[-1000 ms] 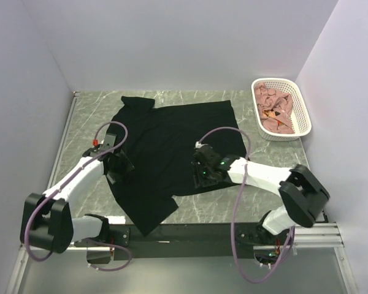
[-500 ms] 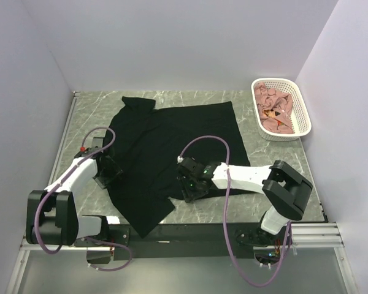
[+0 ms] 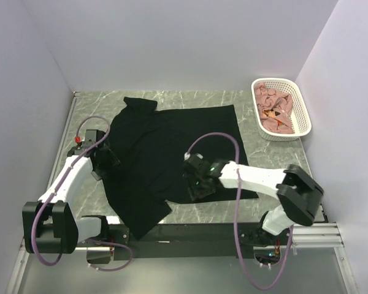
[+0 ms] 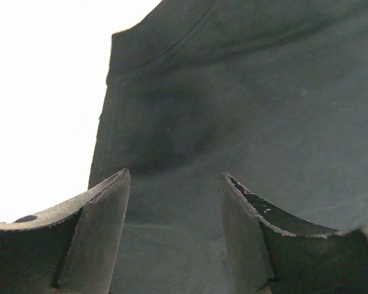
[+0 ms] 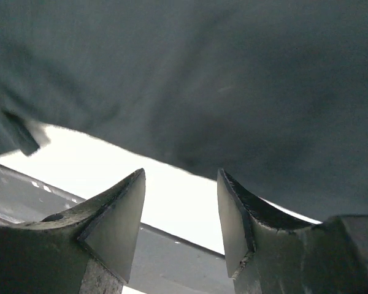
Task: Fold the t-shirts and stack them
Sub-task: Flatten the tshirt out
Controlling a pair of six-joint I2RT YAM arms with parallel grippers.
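Where it overlies the t-shirt [image 3: 165, 138], right end effector [image 3: 196, 187] barely shows

This looks like a robot laboratory cell, not a home. Plain white walls [image 3: 172, 43] enclose a marble-patterned table [image 3: 276, 150] on three sides. At 6 o'clock, a left arm [image 3: 67, 180] and a right arm [image 3: 257, 177] with purple cables stand on a metal rail [image 3: 322, 236].

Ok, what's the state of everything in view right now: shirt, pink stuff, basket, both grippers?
black t-shirt: unfolded, spread on the table, near-left part past the front edge.
pink cloth: crumpled, in the basket.
white basket: upright, far right corner.
left gripper: open, over the shirt's left edge, holding nothing.
right gripper: open, at the shirt's near hem, holding nothing.
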